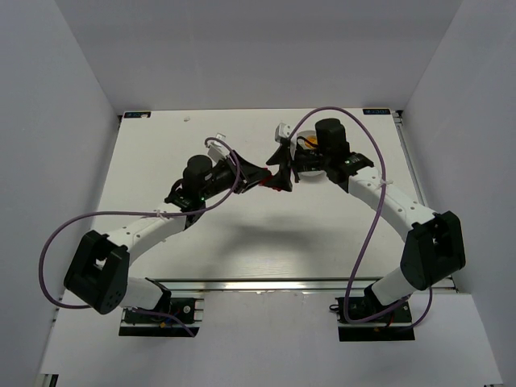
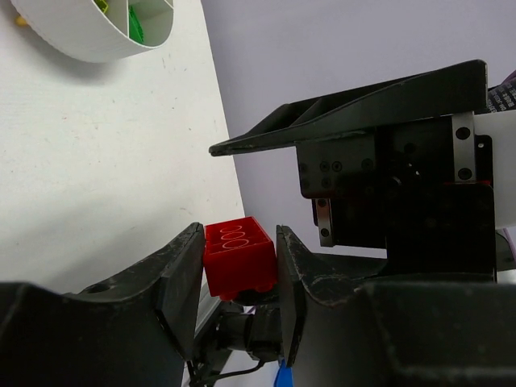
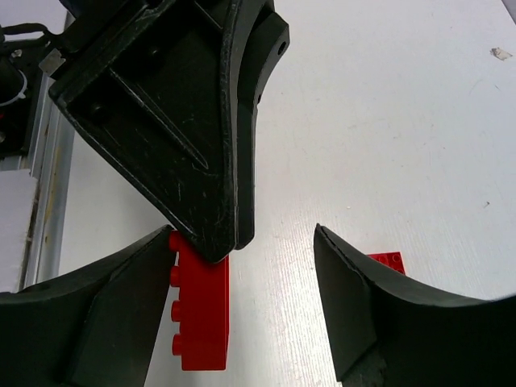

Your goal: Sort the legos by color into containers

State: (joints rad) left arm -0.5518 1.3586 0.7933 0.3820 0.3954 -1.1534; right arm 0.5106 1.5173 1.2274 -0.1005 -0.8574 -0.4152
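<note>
While the left gripper [image 2: 239, 246] pinches 1 red brick [image 2: 239, 260] squarely between its 2 jaws, the white dish [image 2: 81, 47] sits well beyond their tips, with green legos [image 2: 135, 24] showing in 1 compartment. Over at the right gripper [image 3: 242, 234], the jaws stand wide apart around that same brick, which lies close against 1 jaw. A 2nd red piece [image 3: 385, 260] lies on the table [image 3: 403, 121] just outside the other jaw.

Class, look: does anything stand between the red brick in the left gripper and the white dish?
Yes. The open right gripper straddles the brick held by the left gripper, and from above its arm covers most of the dish. The table between is bare.
</note>
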